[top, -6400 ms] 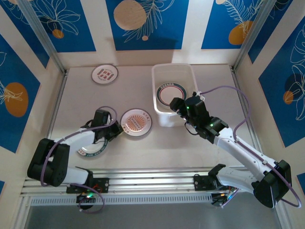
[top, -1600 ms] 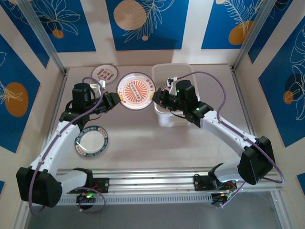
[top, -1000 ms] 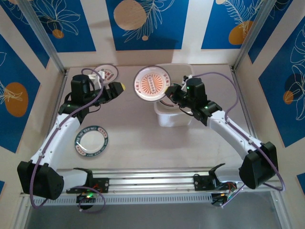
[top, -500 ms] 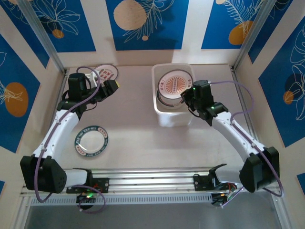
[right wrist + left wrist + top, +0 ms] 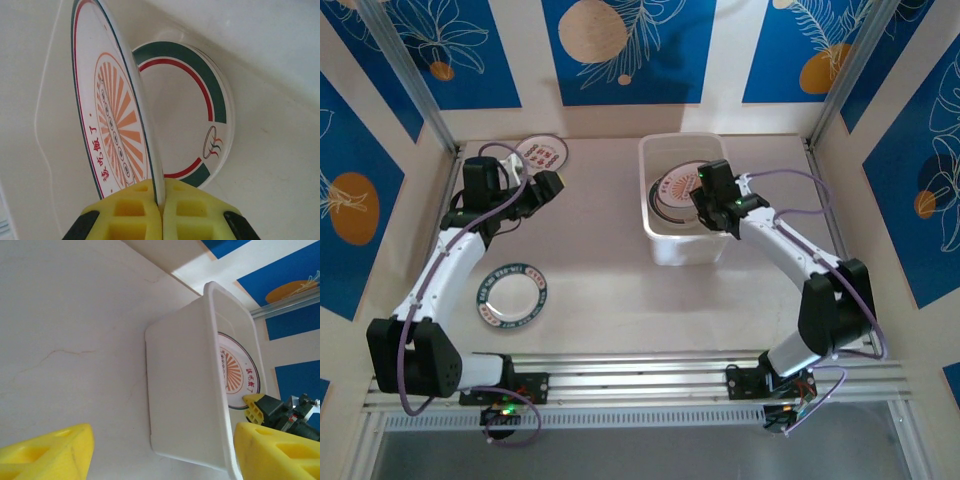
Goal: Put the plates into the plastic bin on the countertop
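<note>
1. Cream walls [image 5: 725, 60] with blue leaf-print panels box in a pale counter [image 5: 610, 300]; an aluminium rail [image 5: 650, 375] runs along the bottom of the overhead frame.
2. Upper centre-right of that frame sits the plastic bin [image 5: 686, 248], with a green-and-red rimmed plate [image 5: 205, 85] lying flat on its floor.
3. Down inside the bin, the right claw [image 5: 159, 194] is closed on the rim of the orange sunburst plate [image 5: 117, 130], which is held tilted over the flat one. I cannot tell whether its far edge touches anything.
4. At upper left the left claw [image 5: 548, 187] stands wide open and holds nothing, just beside the red-patterned plate [image 5: 542, 155]. A green-rimmed plate [image 5: 512, 296] lies at lower left, well apart from it.
5. Likely step: laying the held plate onto the 1 below. Letting go at this angle could make it drop flat and clatter, chipping either plate, or leave it propped against the bin wall.
6. Pulling the right claw out carelessly could catch the wall and drag the light bin.
7. The 2 plates on the counter lie flat, so a claw pushing at a rim may slide one away rather than grip it.
</note>
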Robot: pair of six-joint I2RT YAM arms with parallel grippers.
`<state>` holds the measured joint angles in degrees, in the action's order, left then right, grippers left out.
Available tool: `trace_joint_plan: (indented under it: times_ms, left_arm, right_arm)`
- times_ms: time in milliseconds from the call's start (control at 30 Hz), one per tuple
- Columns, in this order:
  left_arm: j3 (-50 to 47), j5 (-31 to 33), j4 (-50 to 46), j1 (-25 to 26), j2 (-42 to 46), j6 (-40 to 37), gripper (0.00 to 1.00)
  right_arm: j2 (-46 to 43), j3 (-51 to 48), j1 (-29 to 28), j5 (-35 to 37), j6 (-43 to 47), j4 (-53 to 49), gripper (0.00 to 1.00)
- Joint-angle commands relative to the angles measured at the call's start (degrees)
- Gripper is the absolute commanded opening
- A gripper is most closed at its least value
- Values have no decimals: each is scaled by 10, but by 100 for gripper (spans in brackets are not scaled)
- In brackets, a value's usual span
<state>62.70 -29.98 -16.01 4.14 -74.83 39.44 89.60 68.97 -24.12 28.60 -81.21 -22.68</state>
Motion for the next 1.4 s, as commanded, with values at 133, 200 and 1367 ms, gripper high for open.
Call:
trace_joint_plan:
  times_ms: [133,200,1367]
  left_arm:
    - [-9,0,-20,-15,6,-12,74]
    - [-11,-1,-22,-17,7,-13,74]
    - [24,39,24,-64,-121,23,75]
  right_arm:
    - [59,65,-13,54,-74,-46,0]
    - [75,79,-18,61,-86,-65,0]
    - [-124,-7,-91,156,99,-105,77]
